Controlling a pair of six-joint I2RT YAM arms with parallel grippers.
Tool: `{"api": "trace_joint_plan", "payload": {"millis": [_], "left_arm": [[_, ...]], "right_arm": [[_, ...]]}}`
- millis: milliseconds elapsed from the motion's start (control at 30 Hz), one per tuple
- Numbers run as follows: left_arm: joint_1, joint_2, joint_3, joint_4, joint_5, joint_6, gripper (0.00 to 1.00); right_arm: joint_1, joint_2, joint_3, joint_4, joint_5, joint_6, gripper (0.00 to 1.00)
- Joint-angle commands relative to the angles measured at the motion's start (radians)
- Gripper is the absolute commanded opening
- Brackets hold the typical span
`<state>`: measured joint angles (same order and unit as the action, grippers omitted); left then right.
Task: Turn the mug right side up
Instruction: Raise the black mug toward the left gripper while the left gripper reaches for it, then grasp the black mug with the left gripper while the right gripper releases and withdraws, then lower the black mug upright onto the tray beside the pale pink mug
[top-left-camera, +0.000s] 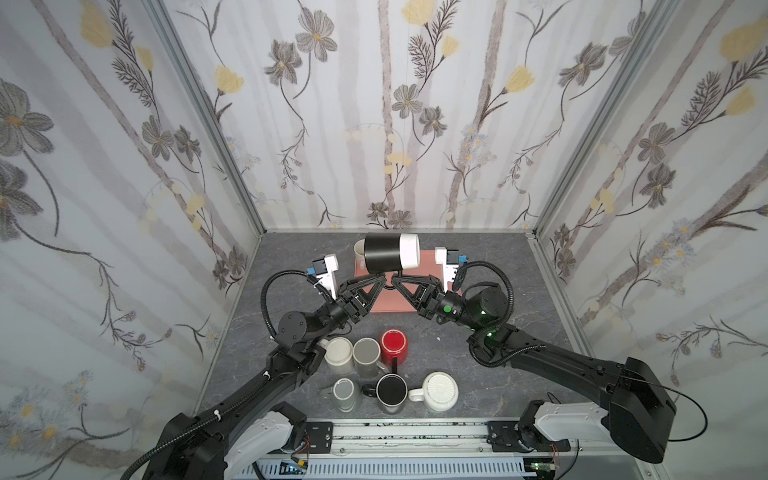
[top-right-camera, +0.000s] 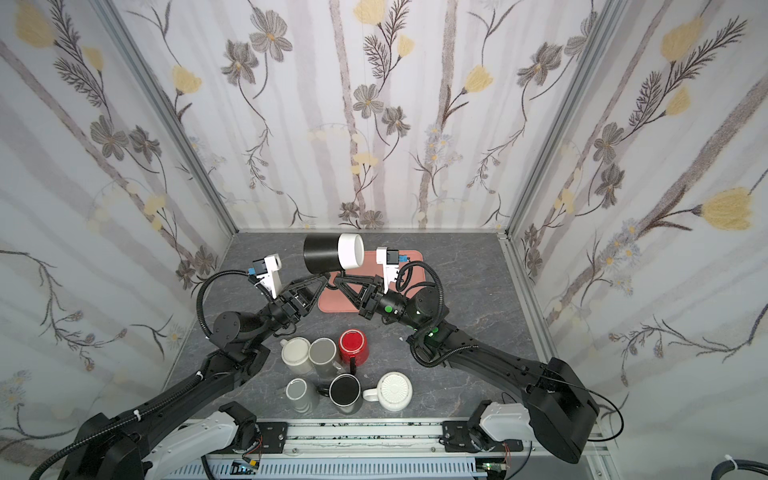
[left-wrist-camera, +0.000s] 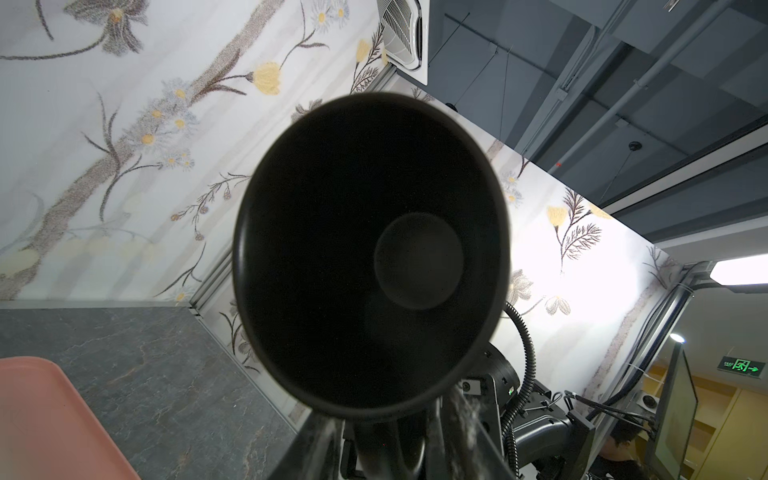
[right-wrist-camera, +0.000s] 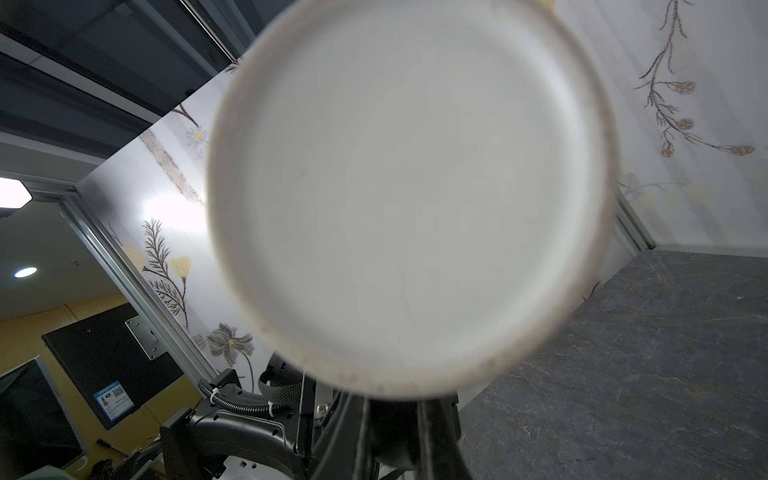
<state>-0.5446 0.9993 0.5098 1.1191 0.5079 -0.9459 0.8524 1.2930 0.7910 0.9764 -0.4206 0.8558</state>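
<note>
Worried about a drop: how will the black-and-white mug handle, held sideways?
The mug looks glazed ceramic: likely rigid, heavy, breakable. Gripped only near its handle by the right gripper, it may pivot. Lying sideways, it would probably roll.

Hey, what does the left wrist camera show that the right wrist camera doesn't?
Only the left wrist view: the dark open mouth of the black-and-white mug and a corner of the pink mat. Only the right wrist view: the mug's white base, seen end-on. Both: the grey marbled tabletop and floral walls.
</note>
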Motion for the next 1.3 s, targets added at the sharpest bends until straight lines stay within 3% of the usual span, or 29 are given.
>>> {"api": "trace_joint_plan", "payload": {"millis": [0, 133, 300, 367, 400, 533, 700, 900, 1133, 1267], "left_arm": [[-0.014, 0.005, 0.021, 0.0, -0.004, 0.024, 0.33], [-0.029, 0.007, 0.022, -0.013, -0.013, 0.037, 0.23], [-0.035, -0.011, 0.028, -0.089, -0.053, 0.063, 0.0], [-0.037, -0.015, 0.05, -0.147, -0.063, 0.087, 0.0], [-0.039, -0.017, 0.065, -0.187, -0.069, 0.102, 0.0], [-0.043, -0.033, 0.135, -0.409, -0.139, 0.194, 0.0], [-0.05, -0.014, 0.262, -0.711, -0.257, 0.325, 0.0], [-0.093, 0.204, 0.532, -1.132, -0.528, 0.502, 0.0], [-0.119, 0.553, 0.771, -1.325, -0.76, 0.601, 0.0], [-0.121, 0.75, 0.931, -1.41, -0.834, 0.621, 0.0]], "right_arm": [[0.005, 0.009, -0.003, 0.121, -0.012, 0.014, 0.0], [0.005, 0.02, 0.002, 0.121, -0.007, 0.017, 0.0], [0.005, 0.0, -0.008, 0.086, 0.017, 0.001, 0.0], [0.003, -0.02, -0.014, 0.047, 0.034, -0.02, 0.0], [0.004, -0.036, -0.02, 0.018, 0.055, -0.033, 0.03], [0.004, -0.133, -0.074, -0.146, 0.175, -0.121, 0.33], [-0.003, -0.301, -0.144, -0.398, 0.377, -0.216, 0.4], [-0.017, -0.445, -0.176, -0.651, 0.513, -0.264, 0.44], [-0.026, -0.559, -0.244, -0.75, 0.578, -0.253, 0.46], [-0.06, -0.613, -0.258, -0.804, 0.589, -0.253, 0.47]]}}
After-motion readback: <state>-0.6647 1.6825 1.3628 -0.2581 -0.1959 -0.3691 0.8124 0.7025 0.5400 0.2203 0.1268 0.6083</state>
